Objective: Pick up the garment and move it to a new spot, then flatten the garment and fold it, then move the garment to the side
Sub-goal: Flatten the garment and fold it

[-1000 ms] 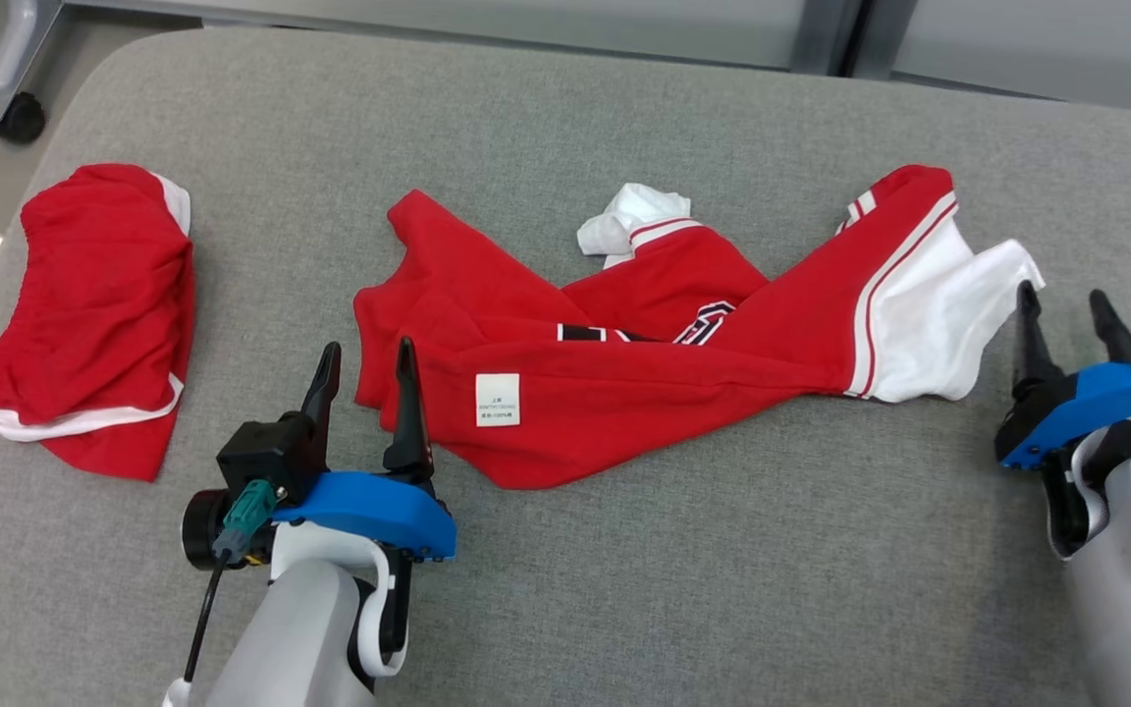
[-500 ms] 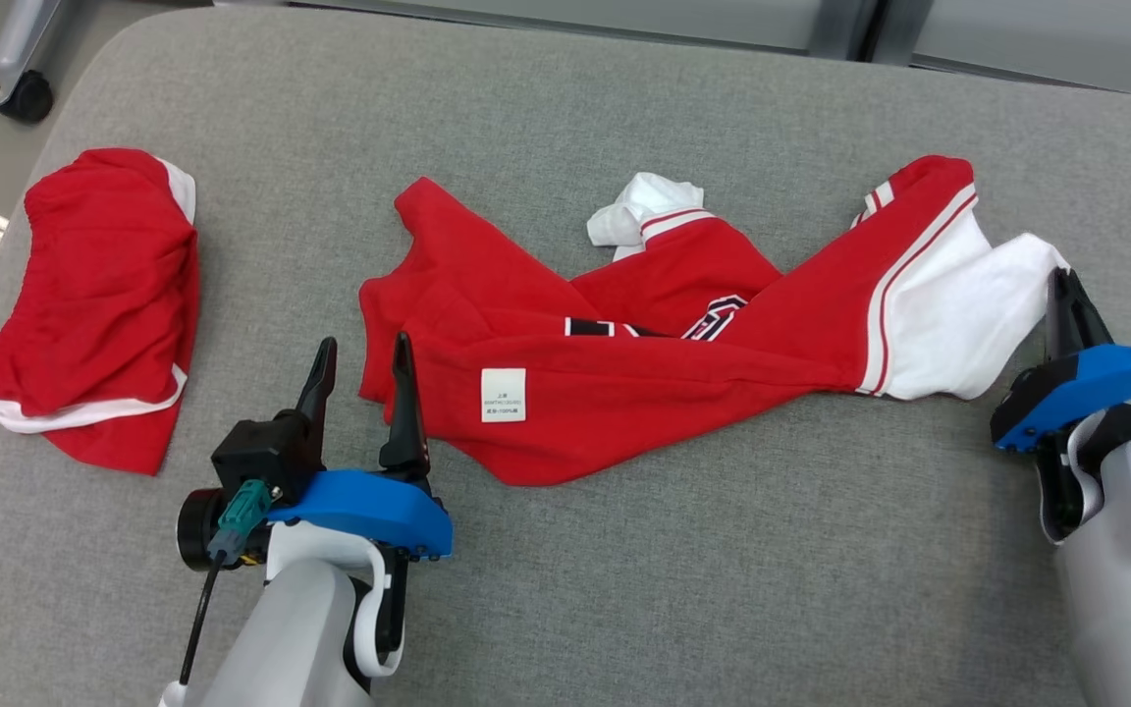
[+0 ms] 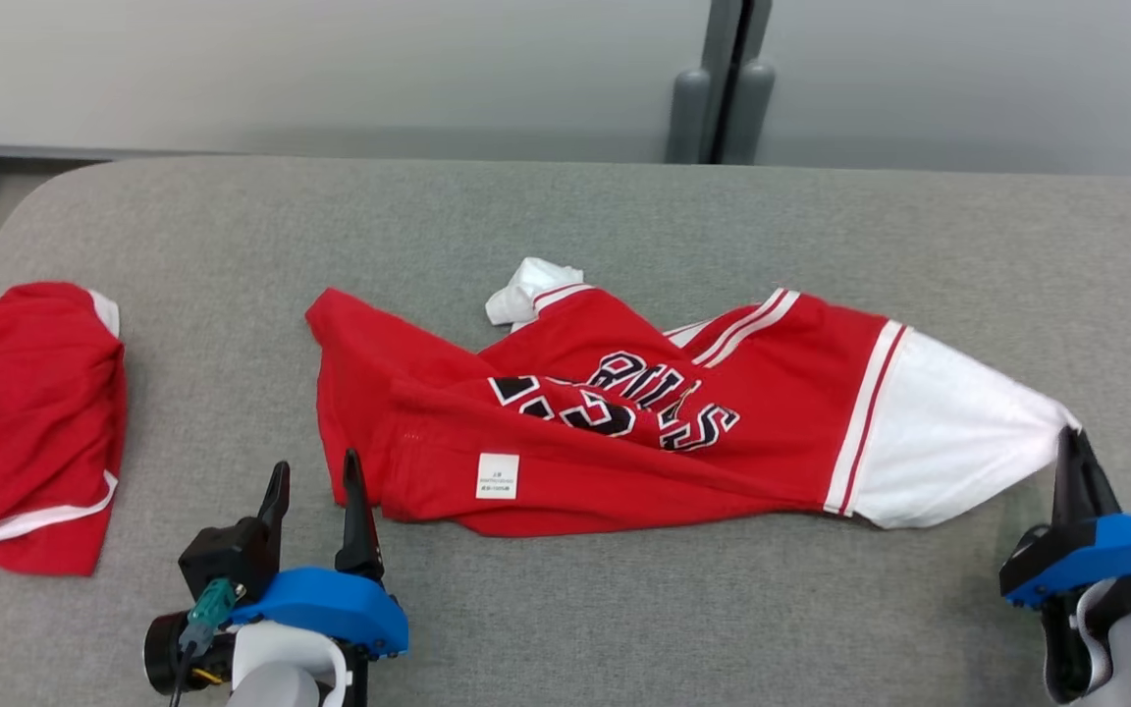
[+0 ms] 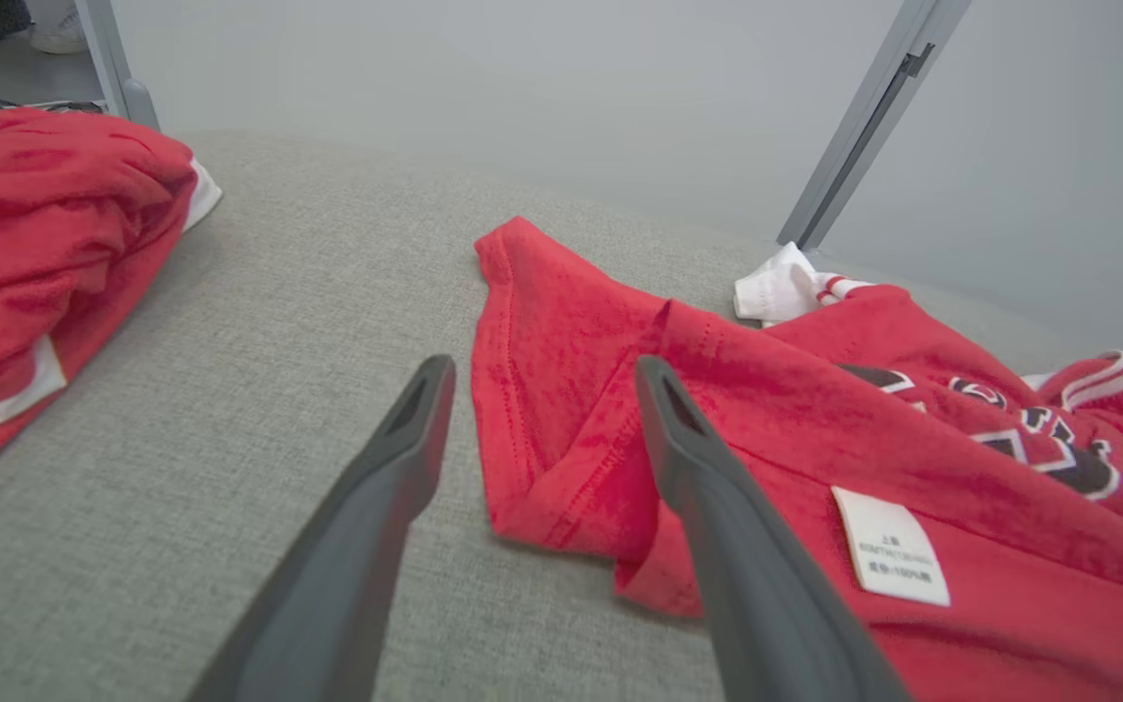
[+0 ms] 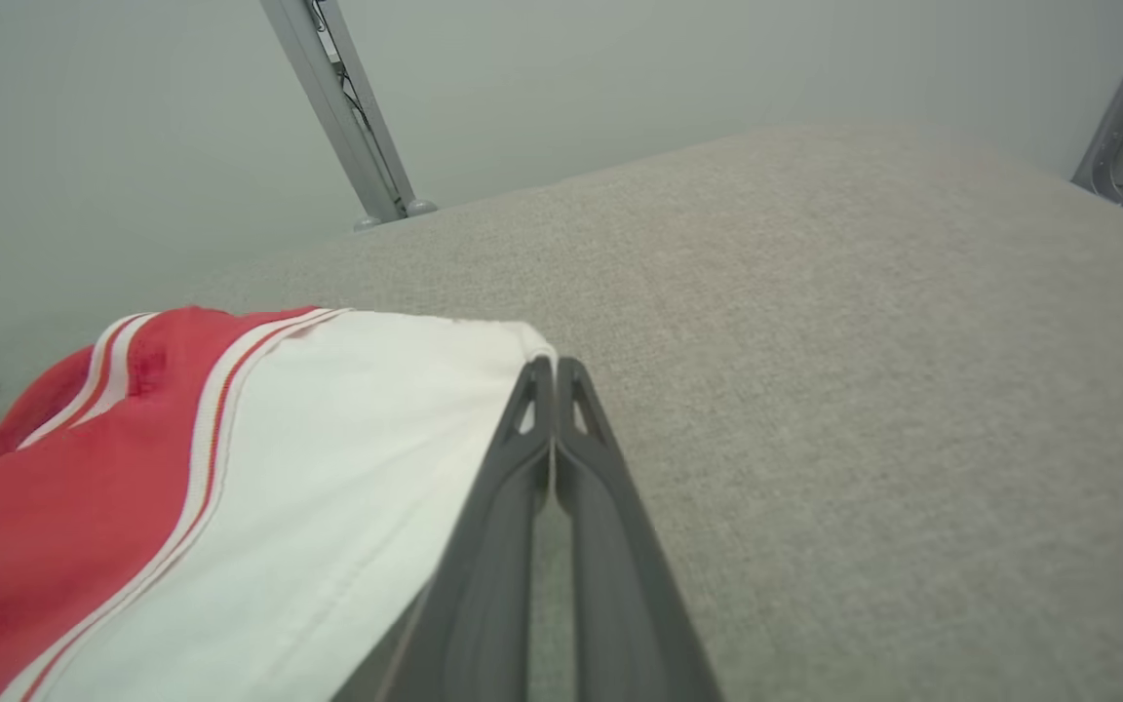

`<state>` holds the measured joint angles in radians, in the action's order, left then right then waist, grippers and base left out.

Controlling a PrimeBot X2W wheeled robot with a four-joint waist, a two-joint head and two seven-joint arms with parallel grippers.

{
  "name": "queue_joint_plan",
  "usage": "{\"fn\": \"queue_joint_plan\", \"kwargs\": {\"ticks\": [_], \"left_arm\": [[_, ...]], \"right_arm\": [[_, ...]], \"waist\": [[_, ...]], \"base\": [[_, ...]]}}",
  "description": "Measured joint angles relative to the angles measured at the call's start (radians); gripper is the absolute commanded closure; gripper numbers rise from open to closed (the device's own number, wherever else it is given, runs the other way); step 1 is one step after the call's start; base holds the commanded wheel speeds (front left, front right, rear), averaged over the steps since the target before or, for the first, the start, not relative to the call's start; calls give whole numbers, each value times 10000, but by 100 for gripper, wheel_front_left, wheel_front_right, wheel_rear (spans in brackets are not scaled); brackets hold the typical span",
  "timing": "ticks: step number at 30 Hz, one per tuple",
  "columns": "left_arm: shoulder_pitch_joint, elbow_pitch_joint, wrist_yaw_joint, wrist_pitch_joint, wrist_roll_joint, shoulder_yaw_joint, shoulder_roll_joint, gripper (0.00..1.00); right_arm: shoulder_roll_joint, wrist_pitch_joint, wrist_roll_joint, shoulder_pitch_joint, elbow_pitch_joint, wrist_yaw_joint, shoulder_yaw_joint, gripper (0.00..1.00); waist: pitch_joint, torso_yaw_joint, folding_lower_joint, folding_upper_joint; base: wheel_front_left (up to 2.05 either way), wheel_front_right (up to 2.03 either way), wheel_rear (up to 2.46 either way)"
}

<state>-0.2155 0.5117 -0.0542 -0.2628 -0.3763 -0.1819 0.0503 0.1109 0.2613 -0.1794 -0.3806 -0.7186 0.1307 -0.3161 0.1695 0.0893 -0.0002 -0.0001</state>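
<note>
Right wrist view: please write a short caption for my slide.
Right claw shut on the white sleeve of the jersey, grey pad behind.

the left claw (image 4: 542, 370) hung low over the grey bench (image 4: 230, 322), its two dark fingers spread wide. the hemmed corner of the crumpled red garment (image 4: 795, 390) lay between the tips and beyond them, with a white label (image 4: 891, 546) on the near fold. a second red bundle (image 4: 35, 224) lay well apart at the left.
</note>
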Motion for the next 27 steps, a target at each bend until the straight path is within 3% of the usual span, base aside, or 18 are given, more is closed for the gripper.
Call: {"fn": "queue_joint_plan", "kwargs": {"ticks": [5, 6, 7, 11, 17, 21, 27], "left_arm": [[500, 56, 69, 0, 102, 111, 0, 0], [579, 73, 84, 0, 113, 125, 0, 0], [649, 88, 98, 0, 174, 134, 2, 0], [804, 86, 15, 0, 539, 240, 0, 0], [873, -4, -10, 0, 1331, 428, 6, 0], [881, 35, 35, -2, 1592, 514, 4, 0], [951, 224, 157, 0, 1806, 686, 2, 0]], "right_arm": [[-117, 0, 111, 717, 10, 0, -132, 100], [-132, 0, 244, 837, 100, 0, -182, 71], [-174, -2, 360, 916, 244, 0, -203, 0], [-424, 2, 826, 1176, 1189, 0, 255, 0], [-575, 2, 1338, 1446, 2631, 0, 2090, 0], [-621, 2, 1141, 1513, 2846, 0, 3032, 0], [-619, 0, 918, 1663, 2397, 0, 3041, 0]], "waist": [[-605, -508, 0, 0], [-709, -591, -1, 0], [-802, -675, -1, 0], [-1090, -927, -1, -1], [-1186, -1052, 2, 0], [-1300, -1079, 2, -1], [-1522, -1171, 2, 0]], "base": [[0, 0, 0], [0, 0, 0], [0, 0, 0], [0, 0, 0], [0, 0, 0], [0, 0, 0], [0, 0, 0]]}}
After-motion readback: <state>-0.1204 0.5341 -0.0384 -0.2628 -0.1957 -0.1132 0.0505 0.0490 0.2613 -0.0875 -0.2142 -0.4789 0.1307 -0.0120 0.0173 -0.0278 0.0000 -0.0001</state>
